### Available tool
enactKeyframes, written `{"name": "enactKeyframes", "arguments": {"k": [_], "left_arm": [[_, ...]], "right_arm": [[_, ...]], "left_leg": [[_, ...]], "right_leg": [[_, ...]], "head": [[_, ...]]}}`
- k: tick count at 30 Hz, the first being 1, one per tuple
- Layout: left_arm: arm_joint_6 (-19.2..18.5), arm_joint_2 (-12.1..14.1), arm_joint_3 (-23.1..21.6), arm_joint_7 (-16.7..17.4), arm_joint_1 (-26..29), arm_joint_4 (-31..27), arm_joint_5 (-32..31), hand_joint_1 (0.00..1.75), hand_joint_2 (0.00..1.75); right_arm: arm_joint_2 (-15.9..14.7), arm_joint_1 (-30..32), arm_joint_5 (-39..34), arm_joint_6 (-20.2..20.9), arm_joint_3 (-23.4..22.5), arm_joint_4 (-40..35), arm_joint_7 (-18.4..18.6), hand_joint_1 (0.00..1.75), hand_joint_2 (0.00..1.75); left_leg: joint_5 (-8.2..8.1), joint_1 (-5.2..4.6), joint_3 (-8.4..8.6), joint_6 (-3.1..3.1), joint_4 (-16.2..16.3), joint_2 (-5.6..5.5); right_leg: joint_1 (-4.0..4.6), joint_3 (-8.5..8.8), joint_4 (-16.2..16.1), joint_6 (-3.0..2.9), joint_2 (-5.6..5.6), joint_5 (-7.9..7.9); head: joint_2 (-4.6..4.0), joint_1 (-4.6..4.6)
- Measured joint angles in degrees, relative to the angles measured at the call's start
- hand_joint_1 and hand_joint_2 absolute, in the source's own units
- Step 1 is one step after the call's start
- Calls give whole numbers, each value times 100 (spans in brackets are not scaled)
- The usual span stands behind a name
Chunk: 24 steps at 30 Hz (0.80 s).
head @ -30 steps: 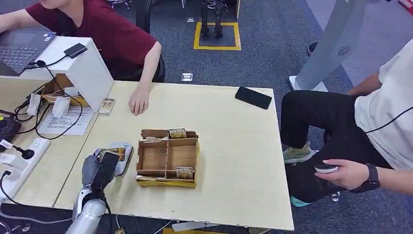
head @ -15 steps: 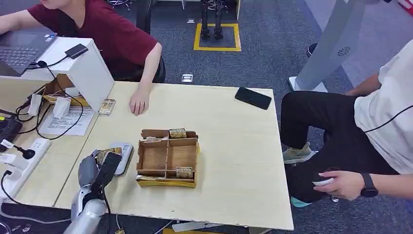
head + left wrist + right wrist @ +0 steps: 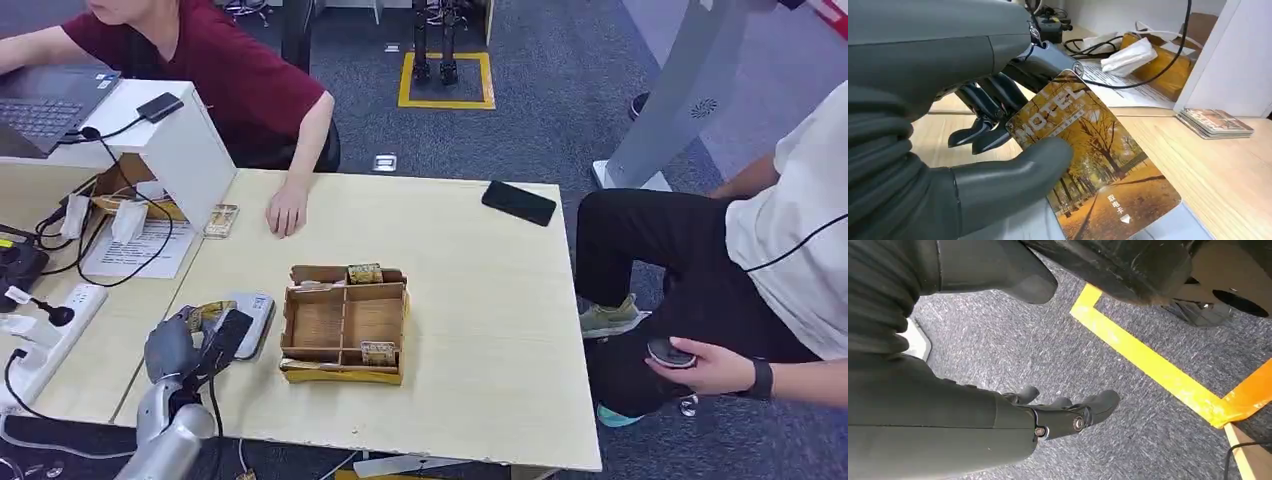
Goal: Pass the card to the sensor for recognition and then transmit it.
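The card (image 3: 1093,165) is being pinched flat between the thumb and dark fingers of the left hand (image 3: 195,340), at lower left of the head view, just over the grey sensor (image 3: 252,318) (presumably so the reader can register it). "MOTEL" is being shown in white on its autumn-tree print; smaller characters are too fine to read. The wooden tray (image 3: 345,325) beside it is holding cards marked "HOTEL". The right hand (image 3: 1068,415) is hanging over carpet, fingers loosely curled, nothing held.
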Motion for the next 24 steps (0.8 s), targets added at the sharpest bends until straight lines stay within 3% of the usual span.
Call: {"name": "enactKeyframes", "arguments": {"k": [2,4,7,10,13,20,24], "left_arm": [[-13,0,44,-68,-22,55,16,175,175],[-230,-15,174,-618,-7,76,513,175,175],[-1377,-129,523,-1750,49,26,2134,175,175],[-2173,-260,859,-2341,280,-278,3518,175,175],[-2321,-343,942,-2415,450,-641,4247,175,175],[-2343,-413,1010,-2470,633,-995,4518,175,175],[-2321,-448,1018,-2693,700,-1104,4883,175,175]], "right_arm": [[0,-3,0,0,0,-11,0,0,175],[0,-7,0,15,0,-20,0,0,175],[0,-8,0,7,0,-24,-31,0,175],[0,-1,0,0,2,-24,-72,0,175],[0,-12,2,-2,9,-24,-70,0,175],[0,-20,2,-2,11,-24,-46,0,175],[0,-20,2,-9,11,-26,-42,0,175]], "left_leg": [[0,0,5,0,-1,0],[0,0,6,0,-2,0],[3,0,10,-3,-2,-9],[12,0,7,3,-2,-11],[13,0,-4,3,-1,-15],[12,-2,-17,3,0,-13],[12,-1,-33,3,0,-12]], "right_leg": [[0,4,0,0,0,0],[0,3,0,0,0,0],[0,9,1,-1,-8,0],[-1,3,1,-1,-9,1],[-3,-3,1,0,-13,1],[-3,-19,0,1,-11,2],[-1,-36,0,0,-10,3]], "head": [[0,0],[2,0],[0,0],[0,0],[0,0],[0,0],[2,0]]}}
